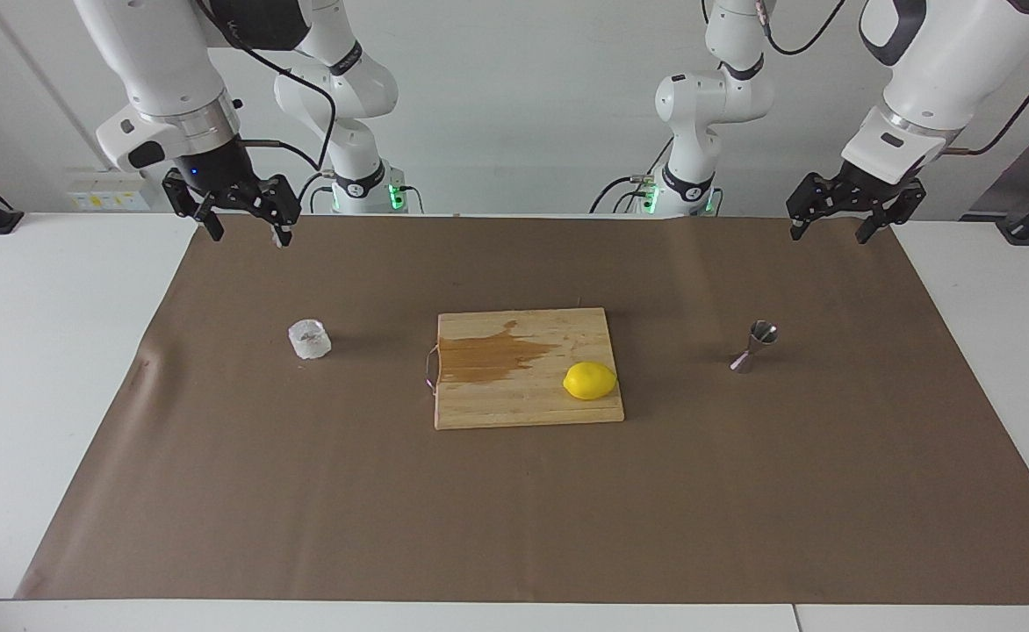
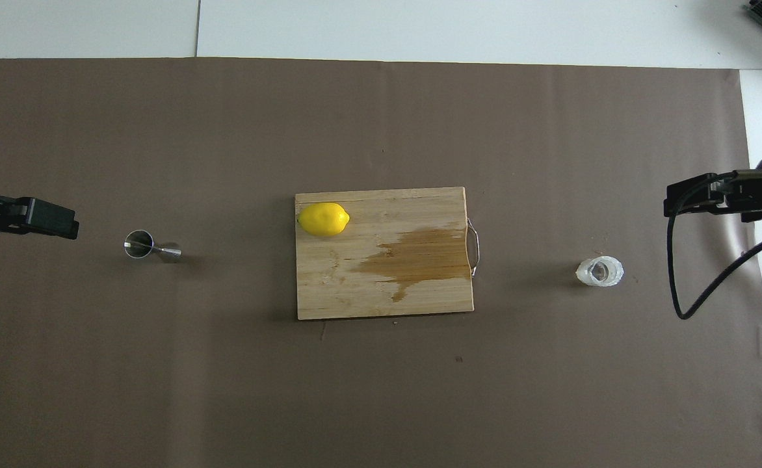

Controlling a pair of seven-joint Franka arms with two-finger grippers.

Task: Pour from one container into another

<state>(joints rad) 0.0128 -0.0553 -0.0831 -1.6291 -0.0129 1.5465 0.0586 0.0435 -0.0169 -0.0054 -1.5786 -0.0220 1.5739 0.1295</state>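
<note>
On the brown paper sheet (image 1: 514, 509) covering the white surface (image 1: 40, 395), three groups of things in a row across its width. At the middle, a wooden cutting board (image 1: 528, 404) with a metal handle at its right-arm end and a dark wet stain (image 1: 488, 355) spread from that end toward its centre. On the board, a yellow lemon (image 1: 590, 381) lying at about four o'clock from the stain in the facing view, close to the corner farther from the robots on the left-arm end.

Toward the right arm's end of the sheet, at nine o'clock from the board in the facing view and well apart from it, the clear faceted glass cup (image 1: 309, 339) standing upright, mouth up. Toward the left arm's end, at three o'clock from the board and equally well apart, the steel jigger (image 1: 753, 347) standing on one cone, leaning slightly as seen.

Up in the air at about eleven o'clock from the cup, over the sheet's edge nearest the robots, the right pincer (image 1: 247, 219), fingers spread wide, holding nothing. At about one o'clock from the jigger, over the same edge, the left pincer (image 1: 833, 226), likewise spread wide and empty. Neither touching anything.
</note>
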